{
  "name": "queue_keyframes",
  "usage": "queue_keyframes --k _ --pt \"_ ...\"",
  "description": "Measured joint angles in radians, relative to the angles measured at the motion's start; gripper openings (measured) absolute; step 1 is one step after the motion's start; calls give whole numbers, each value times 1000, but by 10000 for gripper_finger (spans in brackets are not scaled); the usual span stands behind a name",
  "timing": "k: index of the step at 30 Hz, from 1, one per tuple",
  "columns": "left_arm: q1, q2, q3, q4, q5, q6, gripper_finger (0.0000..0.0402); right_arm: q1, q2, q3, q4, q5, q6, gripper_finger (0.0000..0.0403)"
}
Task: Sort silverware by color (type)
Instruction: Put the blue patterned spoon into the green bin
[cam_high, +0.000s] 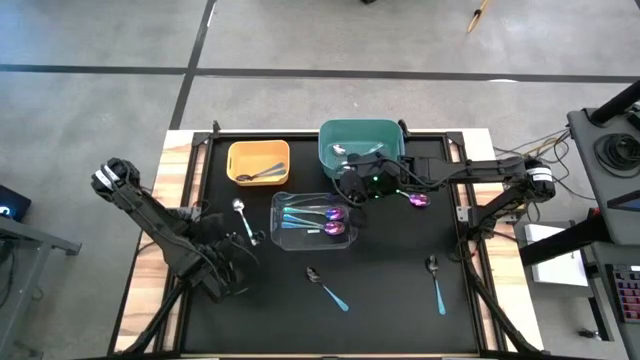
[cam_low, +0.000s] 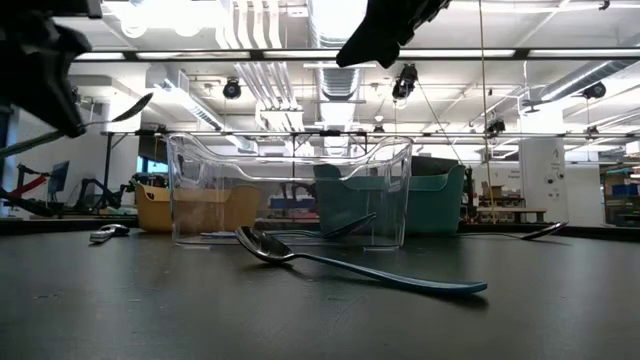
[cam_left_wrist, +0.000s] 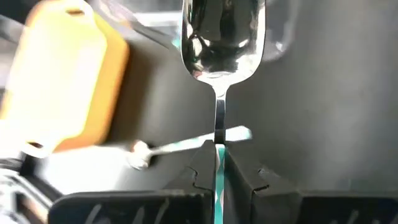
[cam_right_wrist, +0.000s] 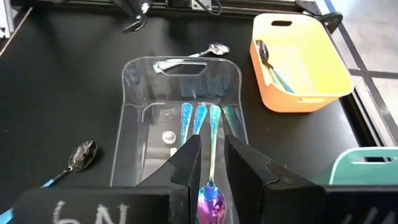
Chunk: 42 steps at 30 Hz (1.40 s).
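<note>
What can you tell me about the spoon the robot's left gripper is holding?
The spoon has a shiny silver bowl that mirrors the room like polished metal, a thin silver neck, and a light teal handle. The left gripper is shut on that handle, and only the gripper touches it. The bowl sticks out past the fingers, lifted off the black table. It hangs over the table's left part, near the yellow bin and the clear bin. Another silver spoon lies on the table below it.

overhead looks straight down — low view level, close; both share the clear bin (cam_high: 312, 222), seemingly.
</note>
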<state>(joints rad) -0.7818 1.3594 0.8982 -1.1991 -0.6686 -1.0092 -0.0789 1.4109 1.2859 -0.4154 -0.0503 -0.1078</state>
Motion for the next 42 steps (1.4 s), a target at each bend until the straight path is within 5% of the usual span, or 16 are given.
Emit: queue_keyframes --k 8,20,32,42 --pt "7 0 70 -159 -291 4 0 10 0 -68 138 0 -2 63" --pt "94 -5 277 -163 -651 113 0 9 0 -168 396 0 -37 63" --pt "264 -5 490 -57 -712 601 0 9 0 -195 463 0 -43 63" --pt "522 1 507 -14 -615 683 0 9 -1 -195 584 8 -62 63"
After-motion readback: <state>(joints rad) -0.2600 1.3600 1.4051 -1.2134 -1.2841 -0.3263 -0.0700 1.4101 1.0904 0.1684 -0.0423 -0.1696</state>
